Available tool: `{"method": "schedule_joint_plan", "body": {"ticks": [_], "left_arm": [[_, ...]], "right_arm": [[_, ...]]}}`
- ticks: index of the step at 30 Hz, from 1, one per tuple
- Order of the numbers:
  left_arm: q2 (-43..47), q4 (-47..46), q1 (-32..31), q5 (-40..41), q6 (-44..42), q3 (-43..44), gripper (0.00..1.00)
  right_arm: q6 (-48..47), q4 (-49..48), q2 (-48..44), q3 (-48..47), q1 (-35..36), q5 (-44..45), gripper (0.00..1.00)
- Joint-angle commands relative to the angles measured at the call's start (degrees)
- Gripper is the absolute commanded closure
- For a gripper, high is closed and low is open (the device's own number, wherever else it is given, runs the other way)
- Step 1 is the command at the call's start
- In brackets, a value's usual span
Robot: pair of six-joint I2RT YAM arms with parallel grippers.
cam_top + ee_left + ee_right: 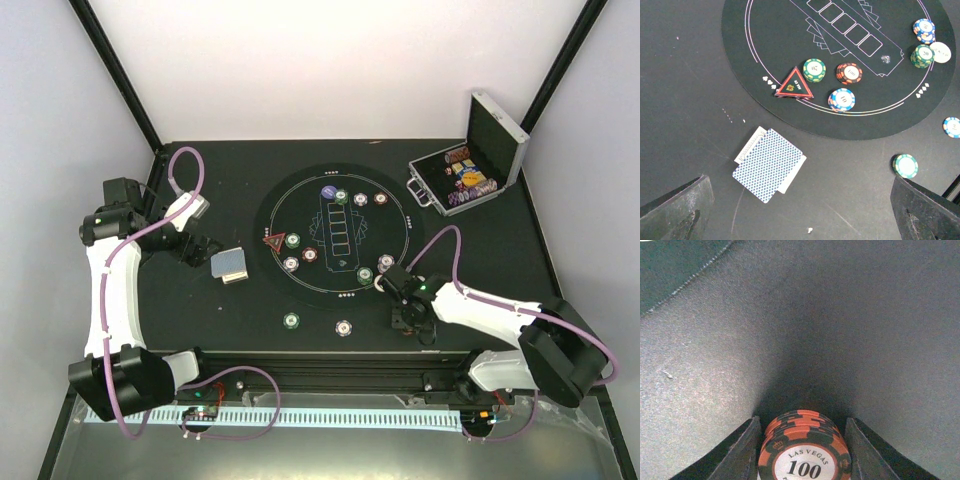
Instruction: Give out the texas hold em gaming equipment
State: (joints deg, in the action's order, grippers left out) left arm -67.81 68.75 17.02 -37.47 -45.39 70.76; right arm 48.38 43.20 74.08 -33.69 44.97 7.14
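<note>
Two fingers (735,452) of the right gripper (803,440) sit tight against either side of a short stack of red-brown chips (805,452) marked 100. Only the right wrist view shows this grip, and it does not show whether the stack rests on the counter. The overhead view gives the place instead: the right gripper (385,282) is at the rim of the round black mat (330,292), on its near right side. The left gripper (799,192) has its fingers spread wide with nothing between them. Just ahead of it lies a fanned pile of blue-backed playing cards (769,165), on the bare counter between the mat and the left edge. The left wrist view also makes out the red triangle marker (794,85) inside the mat's rim, with green, red-brown and purple-white chips beside it. From overhead, a green chip (291,321) and a purple-white chip (344,327) lie off the mat toward the near edge. An open silver case (497,130) holding more chips stands by the far right corner.
</note>
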Motion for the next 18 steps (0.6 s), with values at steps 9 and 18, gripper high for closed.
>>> {"method": "schedule_joint_plan", "body": {"ticks": [9, 18], "left_arm": [[1.06, 1.05, -0.25, -0.68, -1.45, 1.92, 0.01], [1.1, 0.62, -0.27, -0.27, -1.37, 1.84, 0.01]], "right_arm": [[0.83, 3.38, -1.3, -3.17, 1.28, 0.56, 0.48], [1.14, 3.83, -1.38, -2.52, 1.35, 1.5, 0.45]]}}
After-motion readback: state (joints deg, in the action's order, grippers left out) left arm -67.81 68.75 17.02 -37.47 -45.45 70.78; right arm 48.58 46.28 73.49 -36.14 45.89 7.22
